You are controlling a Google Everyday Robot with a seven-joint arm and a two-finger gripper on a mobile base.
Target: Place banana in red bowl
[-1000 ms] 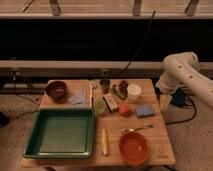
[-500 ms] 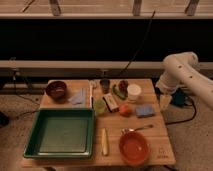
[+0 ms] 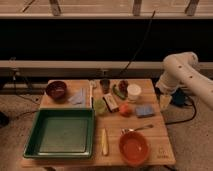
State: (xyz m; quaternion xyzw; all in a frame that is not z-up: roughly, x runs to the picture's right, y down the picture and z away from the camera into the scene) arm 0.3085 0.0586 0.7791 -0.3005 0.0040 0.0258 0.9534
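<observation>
The gripper (image 3: 165, 101) hangs off the right edge of the wooden table (image 3: 161, 131), well apart from the task's things and holding nothing I can make out; how far it is open cannot be told. The banana (image 3: 104, 142) lies flat near the front edge, between the green tray (image 3: 33, 145) and the red bowl (image 3: 134, 148), touching neither. A metal spoon (image 3: 136, 129) lies just behind the bowl.

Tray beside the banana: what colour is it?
Green tray, camera view; gripper hangs beside the table.
</observation>
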